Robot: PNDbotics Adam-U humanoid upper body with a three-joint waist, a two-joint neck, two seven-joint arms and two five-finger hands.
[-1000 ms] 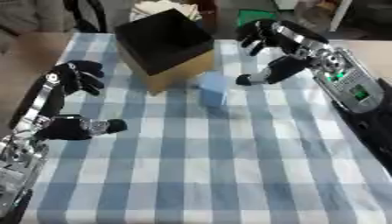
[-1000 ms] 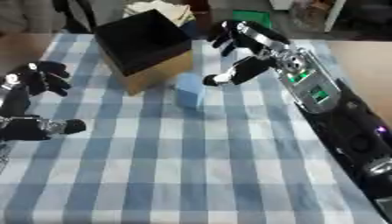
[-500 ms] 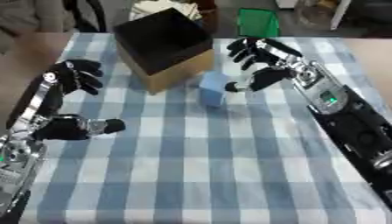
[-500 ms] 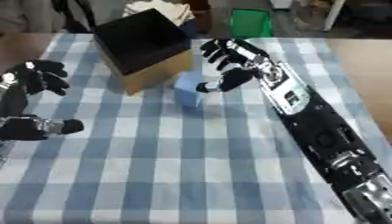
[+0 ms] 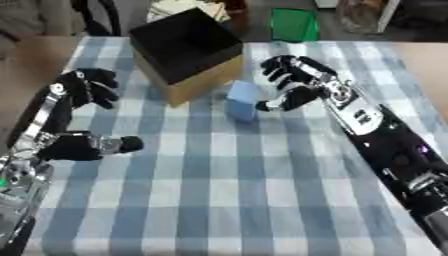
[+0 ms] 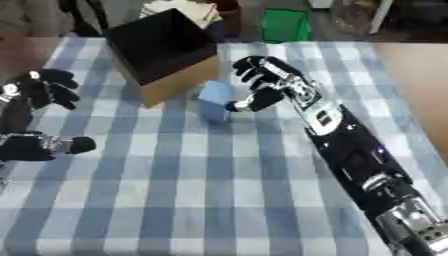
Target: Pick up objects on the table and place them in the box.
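A light blue block [image 5: 242,100] stands upright on the blue-and-white checked tablecloth [image 5: 227,190], just right of the open cardboard box [image 5: 185,48] with its dark inside. My right hand [image 5: 290,84] reaches in from the right, fingers spread, its thumb tip at the block's right side; whether it touches is unclear. My left hand [image 5: 80,119] hovers open at the left edge, fingers above and thumb pointing right, holding nothing.
A green container [image 5: 293,23] stands beyond the table's far edge. Pale items [image 5: 179,7] lie behind the box. Bare wooden table [image 5: 427,60] shows right of the cloth. The near half of the cloth holds nothing but my arms.
My right hand has moved left and down toward the blue block, ending with its thumb beside it. The left hand and the block stayed put.
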